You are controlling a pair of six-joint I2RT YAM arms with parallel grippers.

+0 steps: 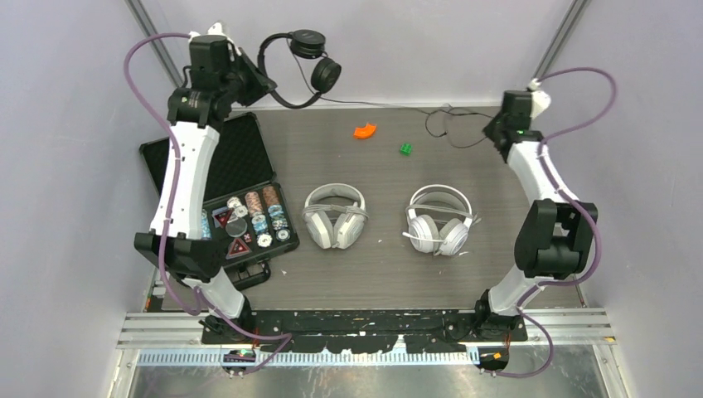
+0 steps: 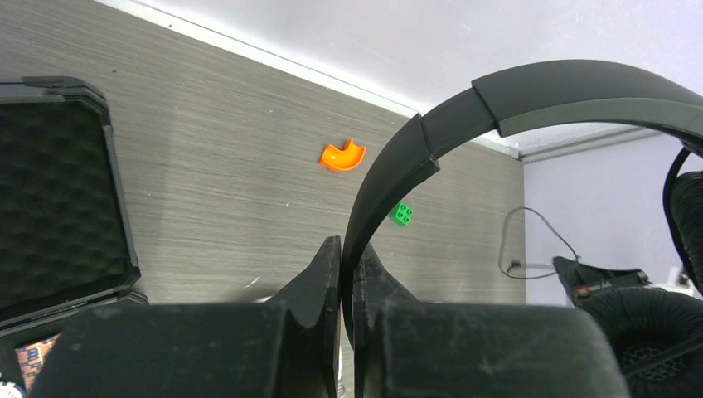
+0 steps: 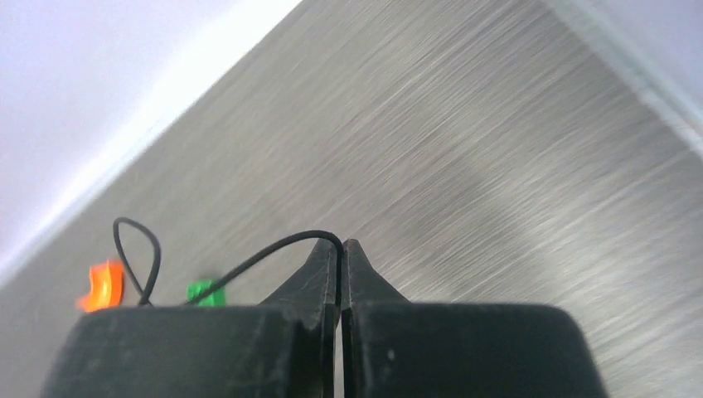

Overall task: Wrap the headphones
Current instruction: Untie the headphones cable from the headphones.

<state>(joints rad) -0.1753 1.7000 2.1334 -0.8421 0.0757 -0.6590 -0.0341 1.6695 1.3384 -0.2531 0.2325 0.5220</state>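
Observation:
My left gripper (image 1: 259, 76) is raised at the far left and shut on the headband of the thin black headphones (image 1: 308, 60); the band (image 2: 464, 108) arcs up from between my fingers (image 2: 348, 259). Their black cable (image 1: 390, 105) runs along the back edge to my right gripper (image 1: 495, 126), which is shut on it (image 3: 341, 245); the cable (image 3: 249, 264) loops off to the left. The pale grey headphones (image 1: 334, 215) and the white headphones (image 1: 439, 220) lie flat mid-table, cables wound around them.
An open black case (image 1: 225, 195) with poker chips sits at the left under my left arm. An orange piece (image 1: 365, 130) and a green brick (image 1: 406, 148) lie at the back middle of the table.

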